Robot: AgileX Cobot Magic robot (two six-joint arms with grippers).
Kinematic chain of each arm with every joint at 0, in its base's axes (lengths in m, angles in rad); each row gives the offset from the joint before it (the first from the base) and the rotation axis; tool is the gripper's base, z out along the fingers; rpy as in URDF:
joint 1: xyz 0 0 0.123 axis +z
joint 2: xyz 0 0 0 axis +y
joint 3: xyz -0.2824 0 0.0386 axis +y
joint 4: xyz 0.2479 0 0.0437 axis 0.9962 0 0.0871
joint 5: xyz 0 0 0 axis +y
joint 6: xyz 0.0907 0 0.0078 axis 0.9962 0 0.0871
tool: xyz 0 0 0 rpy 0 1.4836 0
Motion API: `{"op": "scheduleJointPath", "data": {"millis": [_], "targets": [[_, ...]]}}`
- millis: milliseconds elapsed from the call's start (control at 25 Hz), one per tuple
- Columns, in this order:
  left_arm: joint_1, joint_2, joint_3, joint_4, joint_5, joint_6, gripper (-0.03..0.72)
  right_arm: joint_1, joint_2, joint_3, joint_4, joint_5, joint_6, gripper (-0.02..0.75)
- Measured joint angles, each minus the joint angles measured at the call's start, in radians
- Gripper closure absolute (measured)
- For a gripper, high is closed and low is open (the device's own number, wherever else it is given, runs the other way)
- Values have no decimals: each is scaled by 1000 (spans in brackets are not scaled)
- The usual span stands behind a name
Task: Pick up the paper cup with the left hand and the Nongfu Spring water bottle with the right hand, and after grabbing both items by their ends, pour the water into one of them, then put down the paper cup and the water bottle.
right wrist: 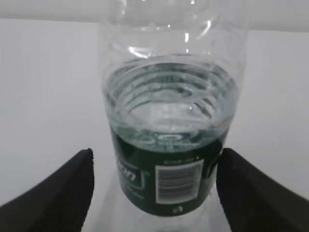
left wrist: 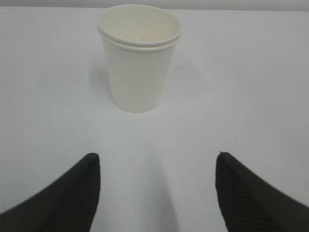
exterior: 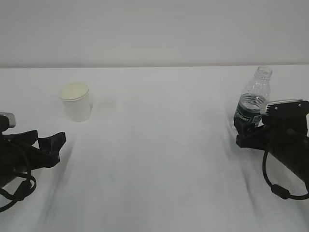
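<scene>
My left pincer [left wrist: 154, 193] is spread wide and grasps nothing; the paper cup [left wrist: 139, 58] stands upright at twelve o'clock ahead of it on the white surface [exterior: 159, 159]. My right pincer [right wrist: 154, 193] is likewise released, straddling the Nongfu Spring water bottle [right wrist: 169, 145], half full of water [right wrist: 169, 101].

Upright on the flat white table [exterior: 159, 159], toward its rear left: small white tapered paper cup [exterior: 76, 101], nothing touching it. In front of that cup and a little to its left, apart from it: black left gripper [exterior: 58, 147], fingers spread and aimed at the cup, which sits centred beyond the gap. Well apart to the right of the cup, upright on the same table: small clear ribbed plastic water bottle [exterior: 253, 99] with clear water [right wrist: 169, 106] in it, flanked low down by the spread fingers of the black right gripper [exterior: 240, 135].
</scene>
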Motion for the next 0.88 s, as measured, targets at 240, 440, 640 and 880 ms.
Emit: {"op": "scheduleJointPath", "data": {"millis": [240,440,640,880], "targets": [[0,0,0,0,0,4,151,0,0,-46,3,0,0,148],[0,0,0,0,0,4,154,0,0,-74,4,4,0,148],[0,0,0,0,0,4,155,0,1,-78,4,28,0,148],[0,0,0,0,0,4,155,0,30,-91,4,31,0,148]]}}
